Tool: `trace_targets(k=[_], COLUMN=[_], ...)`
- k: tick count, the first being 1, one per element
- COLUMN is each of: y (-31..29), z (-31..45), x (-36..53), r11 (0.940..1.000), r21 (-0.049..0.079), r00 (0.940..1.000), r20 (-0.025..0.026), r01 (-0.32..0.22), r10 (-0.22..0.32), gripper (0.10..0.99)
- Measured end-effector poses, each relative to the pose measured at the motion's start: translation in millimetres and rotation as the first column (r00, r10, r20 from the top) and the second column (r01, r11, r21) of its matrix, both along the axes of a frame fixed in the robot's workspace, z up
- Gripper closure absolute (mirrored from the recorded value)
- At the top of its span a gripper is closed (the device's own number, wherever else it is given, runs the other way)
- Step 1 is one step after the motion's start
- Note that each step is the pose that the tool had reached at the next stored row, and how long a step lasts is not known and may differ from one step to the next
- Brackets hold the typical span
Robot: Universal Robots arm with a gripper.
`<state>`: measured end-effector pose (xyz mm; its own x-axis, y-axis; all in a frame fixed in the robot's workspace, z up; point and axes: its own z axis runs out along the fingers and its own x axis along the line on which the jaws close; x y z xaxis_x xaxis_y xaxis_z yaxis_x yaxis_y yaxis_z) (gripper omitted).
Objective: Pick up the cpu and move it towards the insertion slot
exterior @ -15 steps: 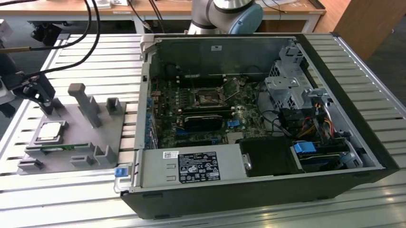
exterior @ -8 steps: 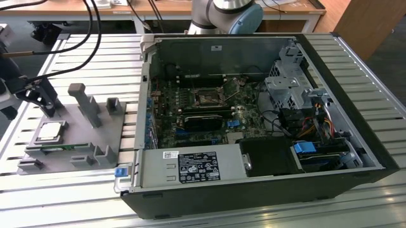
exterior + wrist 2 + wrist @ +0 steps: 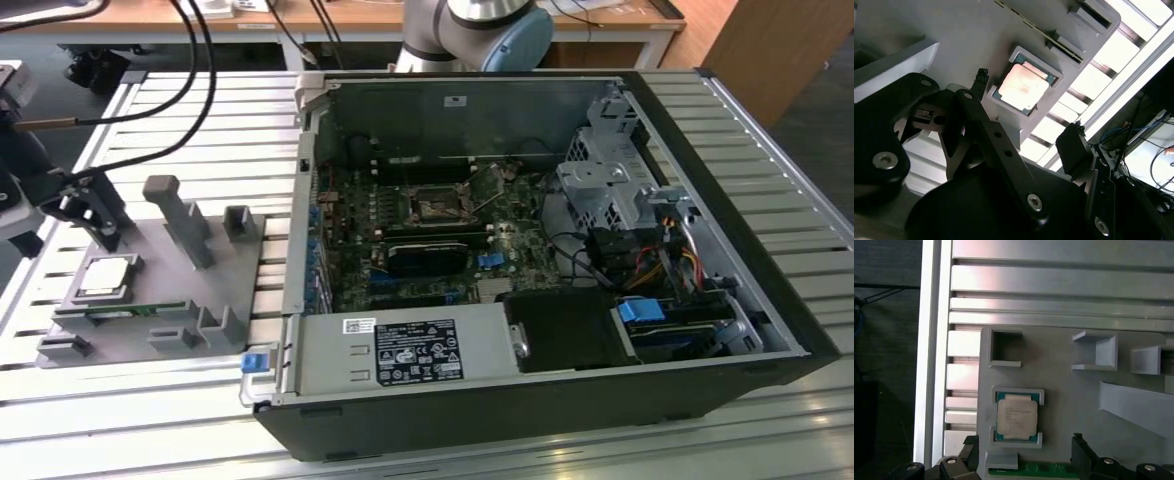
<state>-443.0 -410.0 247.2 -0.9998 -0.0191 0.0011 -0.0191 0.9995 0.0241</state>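
We take this for a robotics lab or electronics workshop. A slatted aluminium worktable (image 3: 227, 180) carries an opened desktop computer case (image 3: 534, 420) with its motherboard (image 3: 400, 225) bare. A grey printed fixture (image 3: 187, 290) lies just beneath the gripper (image 3: 1024, 442). Beyond the case we see the robot arm's base (image 3: 481, 25), wooden desks (image 3: 360, 15) and loose black cables (image 3: 198, 70).

Flat square cpu (image 3: 107, 277), silver lid up, pale rim, lying level in a grey fixture pocket (image 3: 80, 300) at the exterior view's left. Insertion slot (image 3: 438, 207): square, dark-centred, on the motherboard (image 3: 400, 250) inside the open case (image 3: 747, 250), well apart.
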Motion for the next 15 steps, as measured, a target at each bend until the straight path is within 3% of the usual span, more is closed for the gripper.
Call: trace_targets(k=[15], y=[0.0], z=[-15.3], x=[-0.4], r11=[1.0], r21=[0.0], r00=[1.0], r20=[0.0], r01=[0.0], r10=[0.0], gripper=[0.267])
